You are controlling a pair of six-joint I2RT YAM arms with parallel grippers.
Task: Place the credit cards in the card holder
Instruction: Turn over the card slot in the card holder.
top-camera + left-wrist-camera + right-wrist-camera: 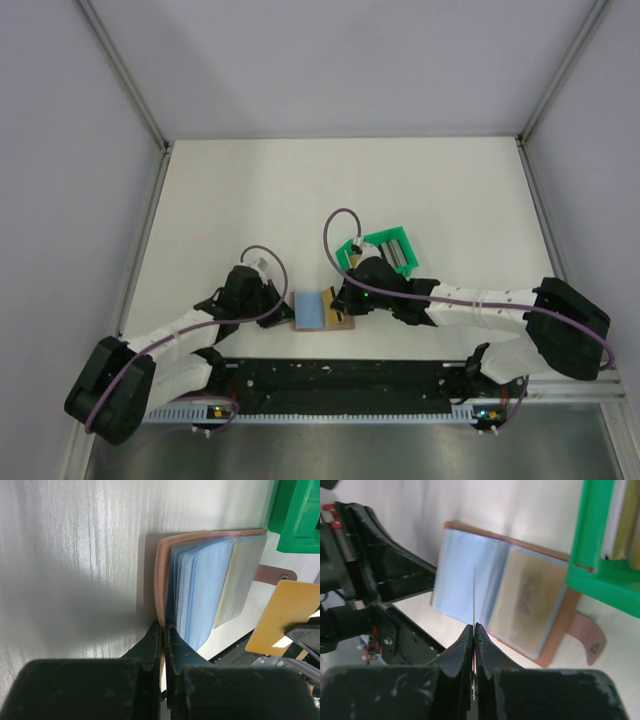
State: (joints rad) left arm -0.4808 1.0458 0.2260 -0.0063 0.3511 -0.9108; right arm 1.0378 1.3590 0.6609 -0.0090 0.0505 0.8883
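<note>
Left gripper (163, 628) is clamped on the left cover edge of card holder (312, 310), laid open on table (300, 190). Yellow-gold card (285, 617) is pinched edge-on by right gripper (474, 630), above holder's sleeves. More cards (620, 525) are stood in green tray (590, 540), far rt.

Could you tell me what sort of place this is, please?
Probably a lab robot test cell: a white table boxed in by blank grey panels, two robot arms fixed to a black rail at its near edge, and small props, a card holder and green tray.
</note>
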